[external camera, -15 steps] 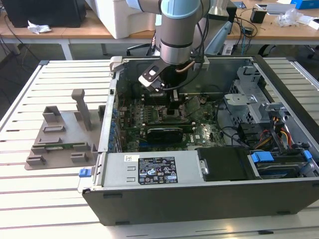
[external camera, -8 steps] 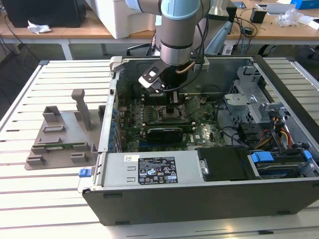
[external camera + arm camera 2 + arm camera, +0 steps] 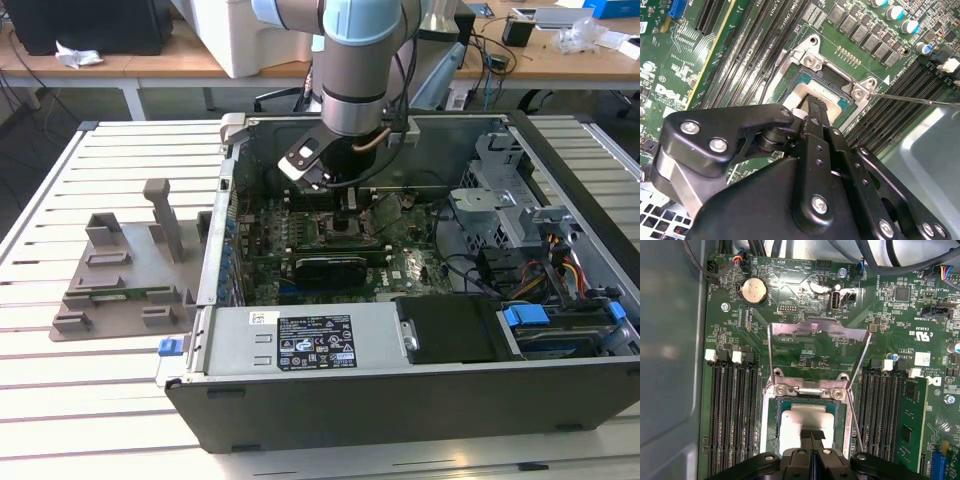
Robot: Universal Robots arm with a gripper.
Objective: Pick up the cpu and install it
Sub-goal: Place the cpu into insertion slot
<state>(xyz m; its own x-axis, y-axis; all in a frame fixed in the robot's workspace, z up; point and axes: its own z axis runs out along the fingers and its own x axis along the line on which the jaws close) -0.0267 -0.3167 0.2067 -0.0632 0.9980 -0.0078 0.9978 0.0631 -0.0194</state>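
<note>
I find the black two-fingered claw narrow: in the first wrist view its fingertips stand pressed together with no more than a seam between them. The tips sit over the cpu, the small flat square chip with a shiny silver top and thin green rim. I cannot tell whether they touch it or stand just above it. The cpu lies flat inside the silver metal socket frame on the green motherboard, square to the frame's edges. The frame's silver load plate is swung open, away from the chip. Rows of black memory slots flank the socket closely on both sides, and a green memory module fills a slot beyond one row. In the exterior view the claw reaches down into the open dark computer case, which lies on the white slatted bench. The case walls stand well apart from the arm. The grey plastic fixture plate with upright posts stands on the bench beside the case, on the exterior view's left.
</note>
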